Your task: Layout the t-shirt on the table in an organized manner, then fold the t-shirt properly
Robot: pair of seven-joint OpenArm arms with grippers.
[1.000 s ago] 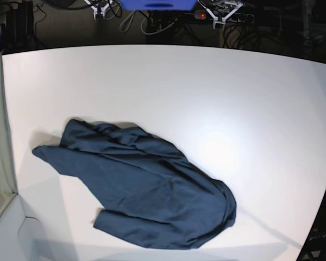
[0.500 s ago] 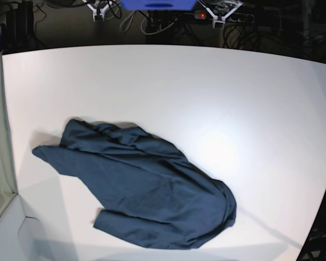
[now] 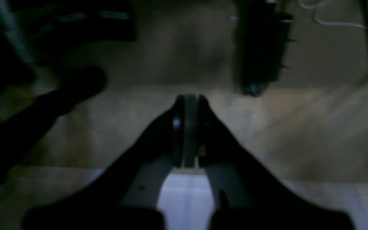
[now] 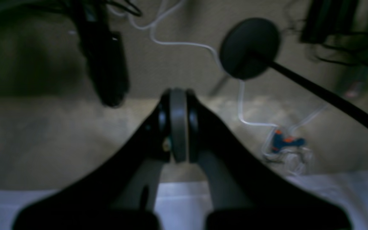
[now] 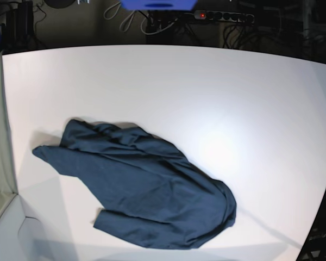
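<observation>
The dark navy t-shirt (image 5: 146, 190) lies crumpled on the white table (image 5: 206, 92), in its front left part, with one sleeve pointing left and the cloth bunched up at the right end. Neither arm shows in the base view. In the left wrist view my left gripper (image 3: 190, 99) is shut with nothing between its fingers, hanging over the floor beyond the table edge (image 3: 184, 198). My right gripper (image 4: 178, 92) is likewise shut and empty, past the table edge (image 4: 177, 198). No cloth appears in either wrist view.
Beyond the table's far edge there is dark floor with cables, a power strip (image 5: 223, 16) with a red light and a blue object (image 5: 158, 4). A black round stand foot (image 4: 249, 48) and a white cable lie on the floor. The table's curved edge runs down the right.
The two white gripper tips seen at the top of the base view have drawn back out of the picture. The t-shirt has not moved.
</observation>
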